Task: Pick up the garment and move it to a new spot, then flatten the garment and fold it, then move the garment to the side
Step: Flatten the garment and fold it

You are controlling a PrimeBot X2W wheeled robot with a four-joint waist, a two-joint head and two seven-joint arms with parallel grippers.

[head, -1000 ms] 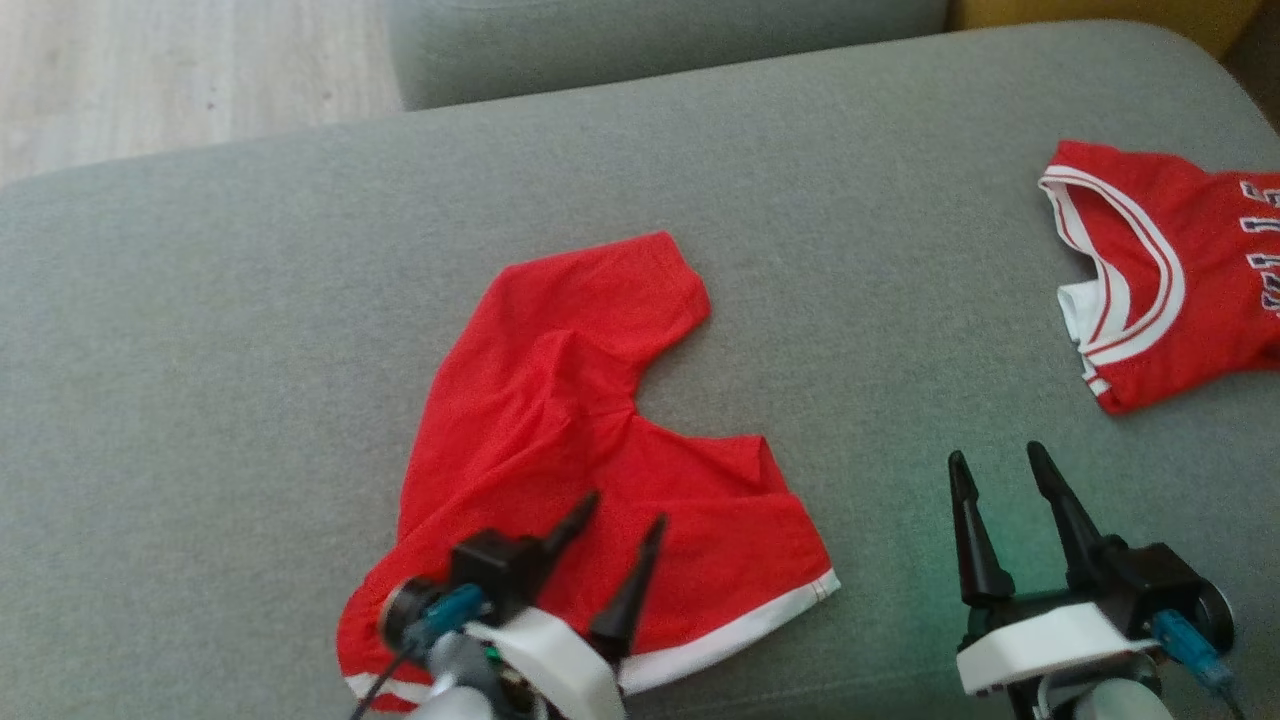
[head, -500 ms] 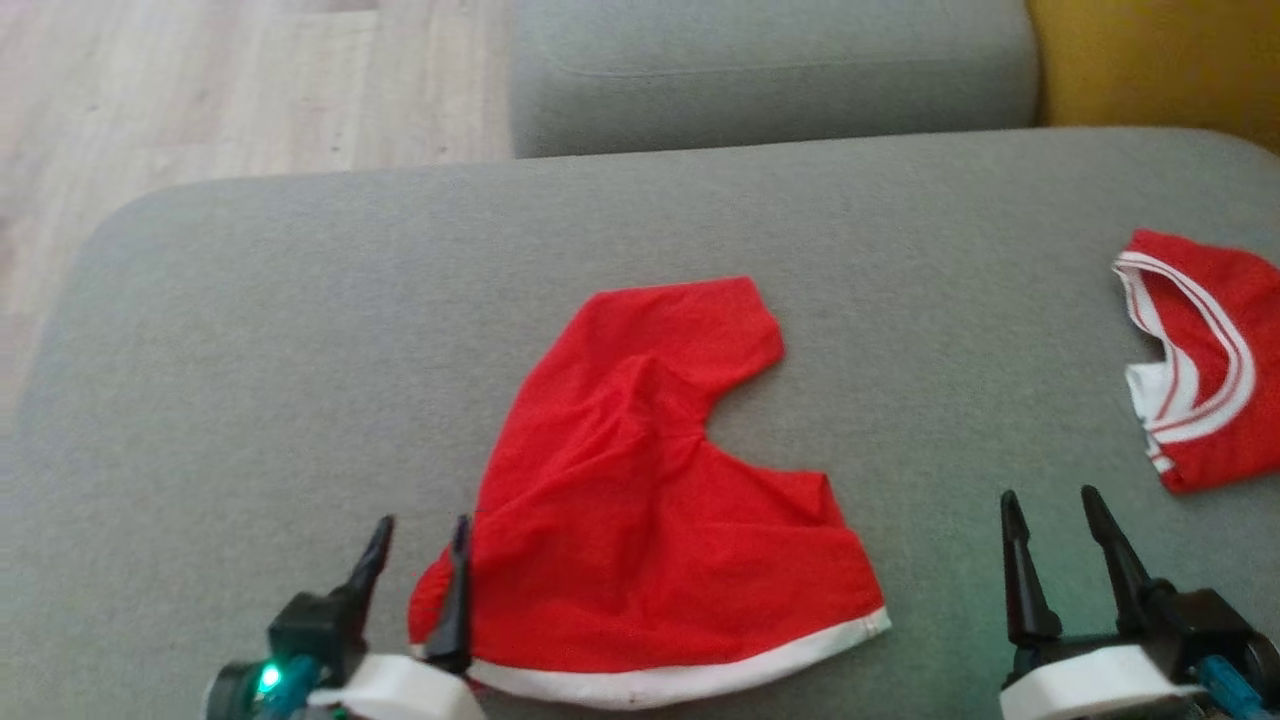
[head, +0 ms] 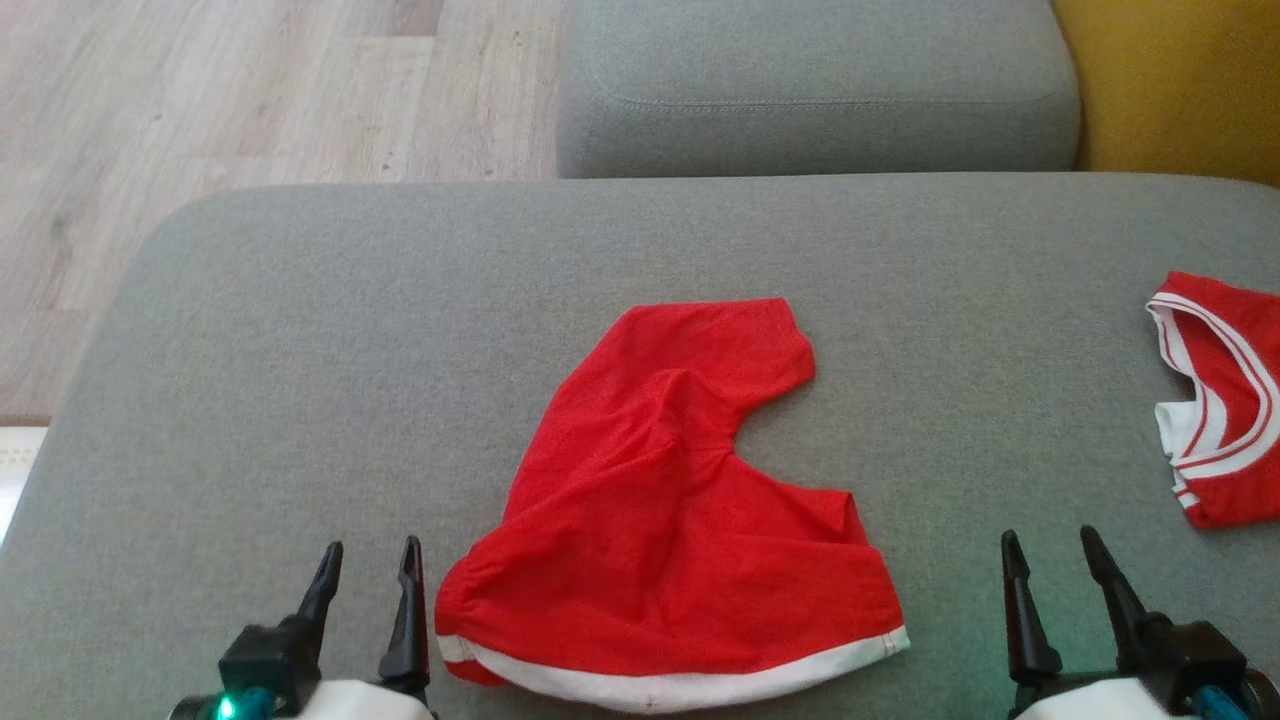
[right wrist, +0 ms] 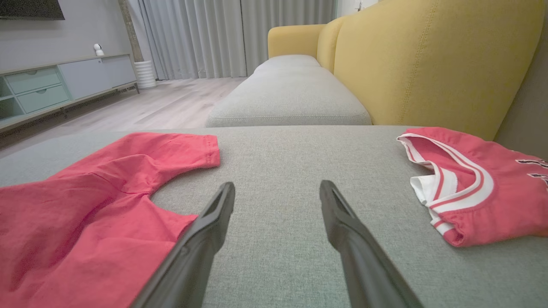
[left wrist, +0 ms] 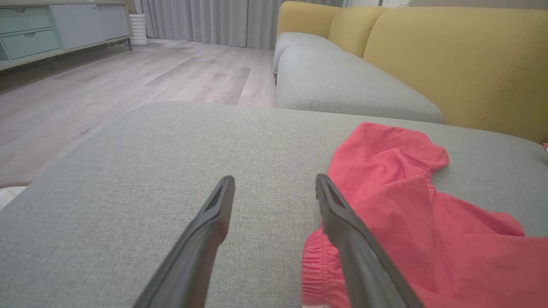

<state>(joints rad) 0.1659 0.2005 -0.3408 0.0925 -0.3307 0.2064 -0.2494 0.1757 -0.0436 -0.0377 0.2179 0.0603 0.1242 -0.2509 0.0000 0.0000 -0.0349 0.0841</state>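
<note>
The red garment (head: pixel 670 520) looks light, limp and crease-prone, best pinched at the 2 ends of its white band (head: pixel 680 688) by the left gripper (head: pixel 370 547) and right gripper (head: pixel 1049 535), both spread and empty.

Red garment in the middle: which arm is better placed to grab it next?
Left, probably. The left gripper is open right beside the red garment, at its near corner, while the right gripper, also open, sits farther off over bare cushion.
</note>
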